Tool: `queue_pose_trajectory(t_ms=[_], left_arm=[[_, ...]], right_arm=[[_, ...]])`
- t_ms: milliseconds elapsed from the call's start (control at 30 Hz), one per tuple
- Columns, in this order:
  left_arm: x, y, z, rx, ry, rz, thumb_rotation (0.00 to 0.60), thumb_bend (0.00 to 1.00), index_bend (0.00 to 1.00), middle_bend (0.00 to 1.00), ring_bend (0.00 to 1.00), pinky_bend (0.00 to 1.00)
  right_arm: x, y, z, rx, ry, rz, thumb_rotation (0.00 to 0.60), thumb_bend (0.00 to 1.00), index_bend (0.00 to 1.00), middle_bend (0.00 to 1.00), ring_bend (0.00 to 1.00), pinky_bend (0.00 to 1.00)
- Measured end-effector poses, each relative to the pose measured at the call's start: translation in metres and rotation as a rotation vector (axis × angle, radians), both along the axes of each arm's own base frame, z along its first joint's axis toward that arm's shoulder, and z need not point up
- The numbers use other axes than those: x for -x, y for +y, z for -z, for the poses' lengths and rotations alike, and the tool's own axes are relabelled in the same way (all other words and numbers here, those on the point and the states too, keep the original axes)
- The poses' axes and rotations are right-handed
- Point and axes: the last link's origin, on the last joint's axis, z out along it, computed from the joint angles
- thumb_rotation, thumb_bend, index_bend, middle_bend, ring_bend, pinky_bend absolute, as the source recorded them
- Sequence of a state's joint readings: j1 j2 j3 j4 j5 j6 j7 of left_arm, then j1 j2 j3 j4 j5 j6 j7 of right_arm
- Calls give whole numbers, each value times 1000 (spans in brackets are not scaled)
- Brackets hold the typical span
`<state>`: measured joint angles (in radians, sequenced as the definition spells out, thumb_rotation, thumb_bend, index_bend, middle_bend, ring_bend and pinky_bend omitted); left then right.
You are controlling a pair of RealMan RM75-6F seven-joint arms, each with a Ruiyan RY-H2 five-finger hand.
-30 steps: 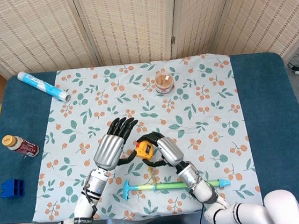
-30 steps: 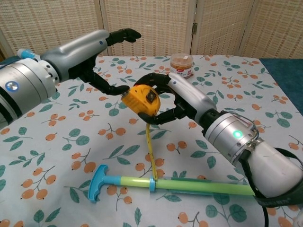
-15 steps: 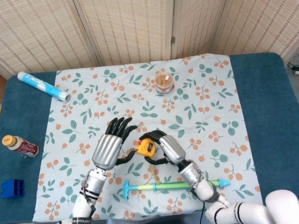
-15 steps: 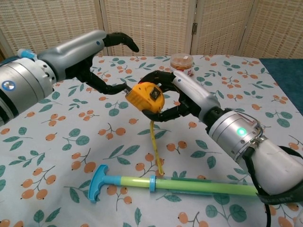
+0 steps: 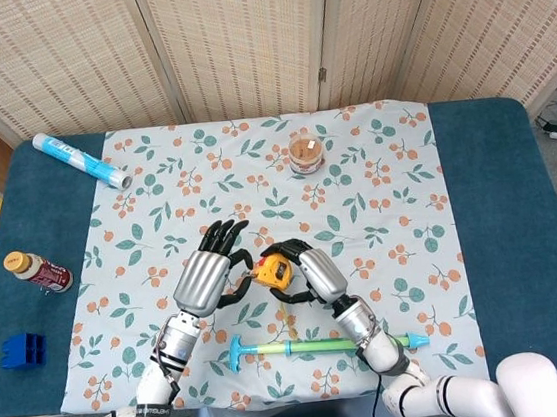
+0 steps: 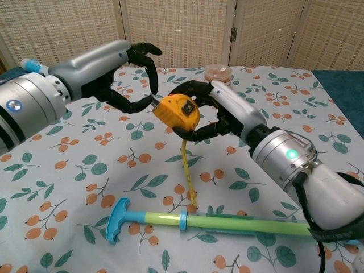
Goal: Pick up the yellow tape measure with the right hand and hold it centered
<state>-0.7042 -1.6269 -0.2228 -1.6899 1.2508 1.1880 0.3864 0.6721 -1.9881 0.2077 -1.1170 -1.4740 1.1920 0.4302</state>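
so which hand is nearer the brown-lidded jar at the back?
Right. The right hand, holding the tape measure, sits almost straight in front of the jar; the left hand is further off to the left.

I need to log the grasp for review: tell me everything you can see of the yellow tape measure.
The yellow tape measure has a rounded yellow-orange case that looks like plastic, with a dark square patch on its face. It is lifted off the floral tablecloth, gripped by the right hand, whose dark fingers wrap it. The left hand has fingertips at its left edge. A yellow strap hangs down from the case towards the green-and-blue rod.
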Motion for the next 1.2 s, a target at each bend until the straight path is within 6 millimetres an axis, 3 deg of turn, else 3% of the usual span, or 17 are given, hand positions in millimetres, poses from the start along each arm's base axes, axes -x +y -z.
queue_pose_trajectory(t_ms=[433,767,1033,1200], left_arm=[[1,1,5,-16,-9,3,600,550,631,178,116,0],[9,6,-4,-61,-35,3,600,580,649,201,137,0],[29,14,-21,-115,-35,-5,600,580,645,213,149,0],[53,24,-34,-153,-29,-37,600,580,643,215,150,0]], right_arm=[[-3,0,-1,-2,-3,-1,600,364,573,499,388,188],[5,-3,-9,16,22,4,600,364,572,499,387,188],[25,-3,-25,31,102,17,600,364,573,498,389,187],[42,-1,-41,38,161,37,600,364,572,498,390,184]])
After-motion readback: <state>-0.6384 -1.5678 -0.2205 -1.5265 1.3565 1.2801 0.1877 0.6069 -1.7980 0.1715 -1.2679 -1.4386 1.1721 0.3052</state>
